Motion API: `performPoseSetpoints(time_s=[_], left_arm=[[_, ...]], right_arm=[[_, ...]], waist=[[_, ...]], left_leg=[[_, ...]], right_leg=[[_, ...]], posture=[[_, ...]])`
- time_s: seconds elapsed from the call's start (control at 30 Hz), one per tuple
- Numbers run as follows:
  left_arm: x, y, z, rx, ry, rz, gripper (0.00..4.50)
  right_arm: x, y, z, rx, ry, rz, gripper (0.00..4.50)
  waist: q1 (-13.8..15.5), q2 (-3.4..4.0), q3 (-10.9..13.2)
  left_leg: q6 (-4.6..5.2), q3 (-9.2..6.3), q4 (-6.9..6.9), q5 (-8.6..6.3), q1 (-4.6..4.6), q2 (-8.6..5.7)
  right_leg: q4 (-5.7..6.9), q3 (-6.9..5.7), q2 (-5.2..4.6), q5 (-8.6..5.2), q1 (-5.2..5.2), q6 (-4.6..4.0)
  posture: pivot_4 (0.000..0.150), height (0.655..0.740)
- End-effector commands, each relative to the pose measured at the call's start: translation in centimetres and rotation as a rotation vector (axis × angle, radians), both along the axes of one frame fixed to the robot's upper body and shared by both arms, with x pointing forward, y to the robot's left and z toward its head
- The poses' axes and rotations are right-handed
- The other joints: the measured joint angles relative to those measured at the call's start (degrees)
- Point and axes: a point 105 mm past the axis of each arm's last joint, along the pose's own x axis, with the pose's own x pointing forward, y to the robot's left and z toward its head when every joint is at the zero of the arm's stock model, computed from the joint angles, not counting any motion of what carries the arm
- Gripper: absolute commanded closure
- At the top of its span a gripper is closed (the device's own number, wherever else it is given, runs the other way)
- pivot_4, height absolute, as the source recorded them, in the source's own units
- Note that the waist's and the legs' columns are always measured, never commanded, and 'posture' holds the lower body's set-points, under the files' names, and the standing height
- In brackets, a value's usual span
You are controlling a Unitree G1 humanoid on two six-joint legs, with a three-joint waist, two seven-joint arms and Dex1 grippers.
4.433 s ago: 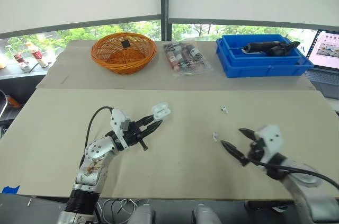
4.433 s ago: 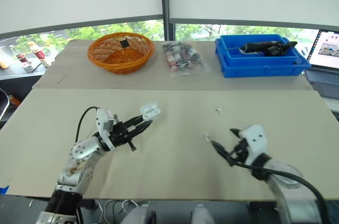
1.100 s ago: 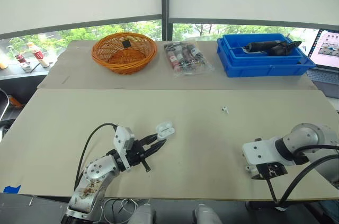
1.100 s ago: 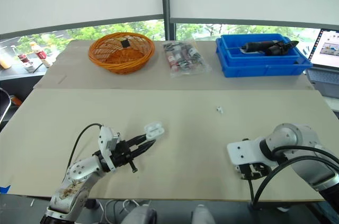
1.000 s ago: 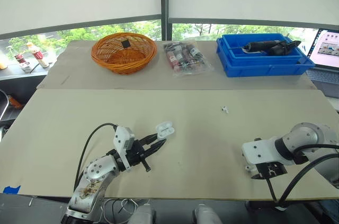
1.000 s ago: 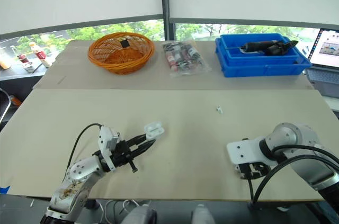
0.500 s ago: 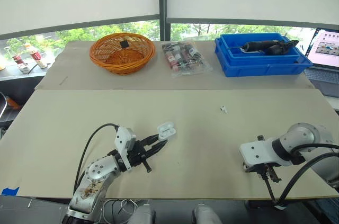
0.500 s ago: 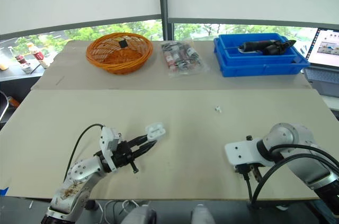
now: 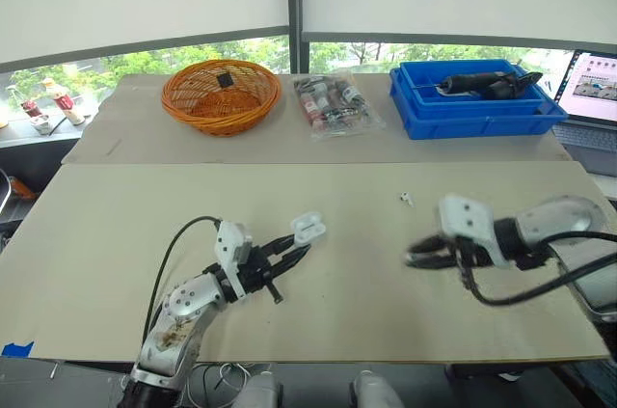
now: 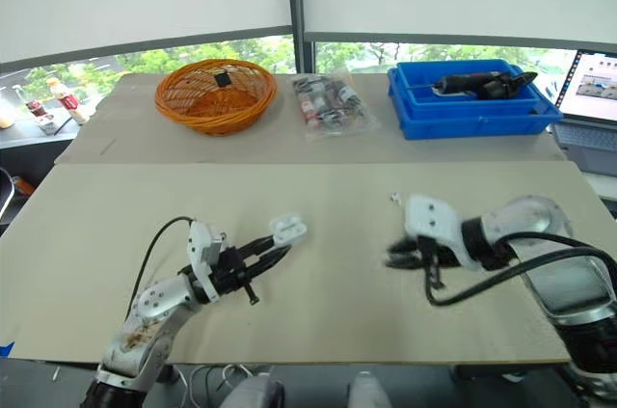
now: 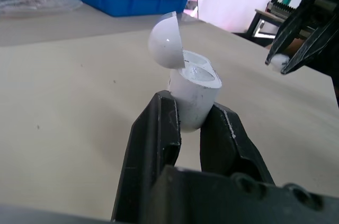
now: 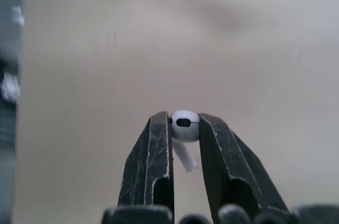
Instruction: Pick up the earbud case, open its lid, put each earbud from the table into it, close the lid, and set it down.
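Earbud case [image 11: 195,97] is held by the left claw [image 9: 292,249], whose two black fingers are closed on the lower body of the case from either side. The case is carried above the counter [image 9: 145,205], over its middle, and is held mouth up. Its lid [image 11: 165,39] is swung open on the hinge (the rounded cap stands up behind the mouth), and the two moulded wells inside are seen from the left wrist view.

One earbud [image 12: 184,125] is pinched between the fingers of the right claw [image 9: 416,254]. The claw is narrowed onto the rounded head, and the short stem hangs down between the fingers. The right claw is raised over the counter, well to the right of the case, and is pointed toward the left claw. The two claws are apart.

A second earbud [image 9: 406,199] is left lying on the counter, beyond the right claw and nearer the far seam of the counter.

At the back of the counter an orange wicker basket [image 9: 222,95] is set to the left. A clear bag of small items [image 9: 333,104] is laid beside it in the middle. A blue bin [image 9: 472,109] with a black tool [image 9: 482,85] in it is placed to the right. A laptop [image 9: 593,90] is seen at the far right edge.
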Motion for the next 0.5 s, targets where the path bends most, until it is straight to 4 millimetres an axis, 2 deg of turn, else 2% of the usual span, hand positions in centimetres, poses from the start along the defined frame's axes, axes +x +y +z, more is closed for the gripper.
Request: performPoseSetpoints(time_s=[0.03,0.13,0.27,0.33,0.5], left_arm=[[0.6,-0.1,1.5,-0.047,-0.047,0.023,4.00],[1.5,-0.4,2.5,-0.094,-0.059,0.049,4.00],[2.0,-1.5,3.3,-0.134,-0.072,0.050,4.00],[2.1,-1.9,3.6,-0.147,-0.075,0.049,4.00],[2.4,-2.4,4.0,-0.175,-0.073,0.053,4.00]], right_arm=[[0.1,2.0,2.8,0.248,-0.005,-0.069,4.16],[0.9,4.3,4.5,0.527,-0.005,-0.143,4.16],[1.1,7.0,4.9,0.791,0.034,-0.218,4.16],[1.1,7.7,4.9,0.869,0.071,-0.241,4.16],[1.3,8.7,4.4,0.936,0.078,-0.287,4.16]], waist=[[0.14,-0.01,0.00],[0.36,-0.04,0.02],[0.38,-0.03,0.01],[0.15,-0.02,0.01],[-0.20,-0.01,0.00]], left_leg=[[0.00,-0.02,0.00,0.00,-0.02,-0.02],[-0.01,-0.11,0.07,0.00,-0.07,-0.05],[-0.02,-0.14,0.07,0.01,-0.06,-0.07],[-0.03,-0.15,0.04,0.02,-0.06,-0.07],[-0.10,-0.16,0.03,0.06,-0.03,-0.07]], right_leg=[[0.00,0.01,-0.03,0.00,-0.03,0.00],[0.02,0.00,-0.06,0.00,-0.05,0.00],[0.11,0.00,-0.06,0.00,-0.11,0.00],[0.11,0.03,-0.07,0.00,-0.14,0.01],[0.15,0.04,-0.04,0.00,-0.17,0.00]], posture=[[0.150,0.7400],[0.150,0.7400],[0.150,0.7400],[0.150,0.7400],[0.150,0.7400]])
